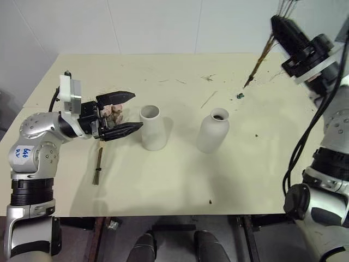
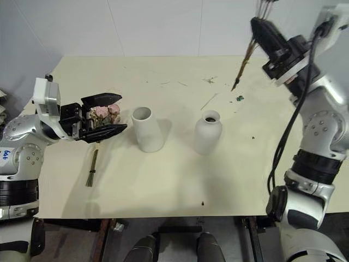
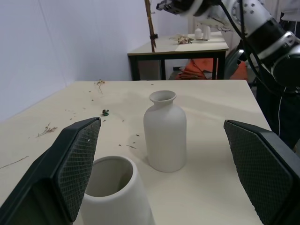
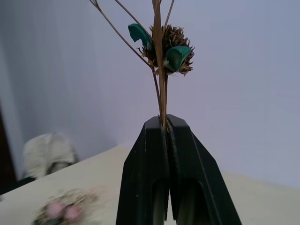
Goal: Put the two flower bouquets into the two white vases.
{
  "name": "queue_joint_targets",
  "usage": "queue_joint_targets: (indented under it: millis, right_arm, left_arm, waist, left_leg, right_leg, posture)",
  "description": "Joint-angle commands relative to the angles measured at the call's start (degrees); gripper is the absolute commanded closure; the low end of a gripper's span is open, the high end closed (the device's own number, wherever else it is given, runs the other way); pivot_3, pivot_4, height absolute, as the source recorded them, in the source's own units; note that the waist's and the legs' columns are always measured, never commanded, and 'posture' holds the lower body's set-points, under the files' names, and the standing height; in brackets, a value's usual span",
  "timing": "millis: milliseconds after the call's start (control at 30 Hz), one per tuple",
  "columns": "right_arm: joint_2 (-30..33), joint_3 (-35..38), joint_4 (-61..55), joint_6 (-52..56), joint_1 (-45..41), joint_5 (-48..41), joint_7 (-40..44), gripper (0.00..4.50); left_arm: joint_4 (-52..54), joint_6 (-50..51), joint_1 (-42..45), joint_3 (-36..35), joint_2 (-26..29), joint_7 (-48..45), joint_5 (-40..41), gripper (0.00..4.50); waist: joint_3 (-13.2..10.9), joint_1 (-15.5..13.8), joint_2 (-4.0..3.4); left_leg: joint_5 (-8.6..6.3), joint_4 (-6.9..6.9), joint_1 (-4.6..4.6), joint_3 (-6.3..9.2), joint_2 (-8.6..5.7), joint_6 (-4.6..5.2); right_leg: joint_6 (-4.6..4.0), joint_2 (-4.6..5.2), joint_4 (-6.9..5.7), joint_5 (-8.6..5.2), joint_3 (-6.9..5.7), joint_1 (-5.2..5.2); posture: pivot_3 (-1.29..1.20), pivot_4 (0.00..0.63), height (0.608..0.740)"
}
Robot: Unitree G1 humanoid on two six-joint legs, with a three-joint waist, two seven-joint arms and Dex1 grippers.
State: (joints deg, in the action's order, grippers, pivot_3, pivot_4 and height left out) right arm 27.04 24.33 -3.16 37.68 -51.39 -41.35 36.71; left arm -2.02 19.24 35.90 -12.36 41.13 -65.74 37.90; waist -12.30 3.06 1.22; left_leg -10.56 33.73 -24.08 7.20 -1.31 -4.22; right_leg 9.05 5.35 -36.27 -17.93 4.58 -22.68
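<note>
**Two vases standing, one bouquet in the air, one on the table**

We count two white vases on the cream table [image 1: 180,180]. The wide-mouthed cylinder vase [image 1: 152,127] stands upright to the left, and the narrow-necked bottle vase [image 1: 213,130] stands upright to its right, apart from it. Both are empty as far as we can see into their mouths.

We count two bouquets. The slim bouquet [image 1: 260,57] hangs by its stems from our right gripper [image 1: 279,24], raised above the far right part of the table; its stem ends point down toward the tabletop without touching it. In the right wrist view the two black fingers [image 4: 187,159] are pressed together on the thin stems, with a brown dried bloom and green bits above them. The pink rose bouquet [image 1: 113,112] lies on the table at the left, behind our left gripper [image 1: 126,113].

Our left gripper is spread wide and holds nothing; it hovers just left of the cylinder vase, pointing at it.

The tied stems of the pink rose bouquet lie near the table's left front. Several scraps are scattered across the far side, among them one green scrap [image 1: 239,96].

One label with blue handwriting sits on our left arm; we cannot read it.
</note>
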Motion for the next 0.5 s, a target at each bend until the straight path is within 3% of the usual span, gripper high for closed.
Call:
queue_joint_targets:
  millis: [33,500]
  right_arm:
    - [-1.1,-1.3,-4.2,-0.6,2.2,-1.9,-1.6,4.48]
    - [-6.1,-9.4,-1.5,-10.9,10.1,2.7,1.0,4.48]
  left_arm:
    - [1.1,-1.1,0.2,-1.7,0.1,1.0,0.0,0.00]
    - [5.4,0.2,-3.3,-4.9,1.2,4.5,1.3,0.00]
  waist:
    - [0.0,0.0,0.00]
    - [0.0,0.0,0.01]
  left_leg:
    - [0.00,0.02,0.00,-0.01,0.00,0.00]
    - [0.00,-0.01,0.03,-0.02,0.01,0.01]
  right_leg:
    - [0.00,0.01,-0.02,0.00,0.01,0.00]
    - [-0.01,-0.02,-0.06,0.00,0.07,-0.03]
  posture:
    - [0.00,0.150,0.740]
    - [0.00,0.150,0.740]
